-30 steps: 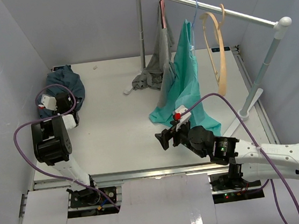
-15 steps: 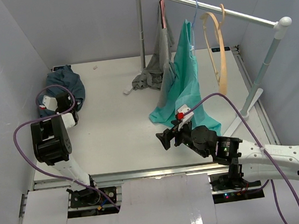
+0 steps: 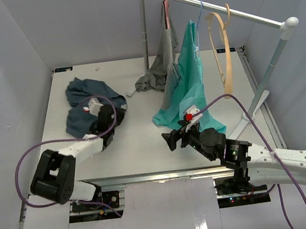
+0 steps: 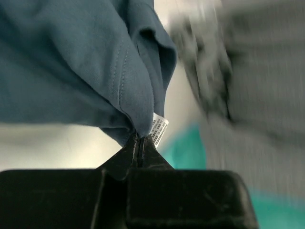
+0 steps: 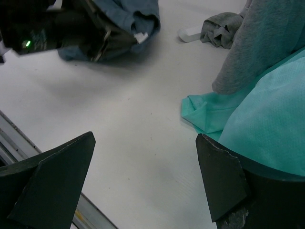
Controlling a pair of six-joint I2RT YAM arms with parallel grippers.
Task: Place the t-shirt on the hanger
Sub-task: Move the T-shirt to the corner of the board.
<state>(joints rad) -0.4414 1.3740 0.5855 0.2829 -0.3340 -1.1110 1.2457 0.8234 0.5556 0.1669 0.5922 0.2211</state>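
Top view first. The left gripper point(image 3: 110, 112) sits low over the table point(image 3: 139, 135) at the near edge of the t-shirt point(image 3: 87, 97), which lies rumpled on the left half of the surface. Across on the right, the hanger point(image 3: 228, 89) dangles bare from the rail point(image 3: 212, 7), well apart from the shirt, with a teal garment point(image 3: 191, 82) and a grey garment point(image 3: 163, 55) hanging beside it. The right gripper point(image 3: 171, 140) hovers mid-table with nothing in it.

Left wrist now, and here's the grip: the left gripper point(image 4: 137, 145) has its tips pressed tight together on a fold of t-shirt point(image 4: 71, 57), right beside the small white label point(image 4: 158, 129). The background is a blur.

Right wrist: the right gripper point(image 5: 138, 181) is spread wide, both fingers point(image 5: 52, 181) framing bare table point(image 5: 119, 119). Up in the far corner is the t-shirt point(image 5: 138, 14) with the left gripper point(image 5: 62, 28) against it; the teal garment point(image 5: 257, 129) and grey garment point(image 5: 267, 43) are off to the right.
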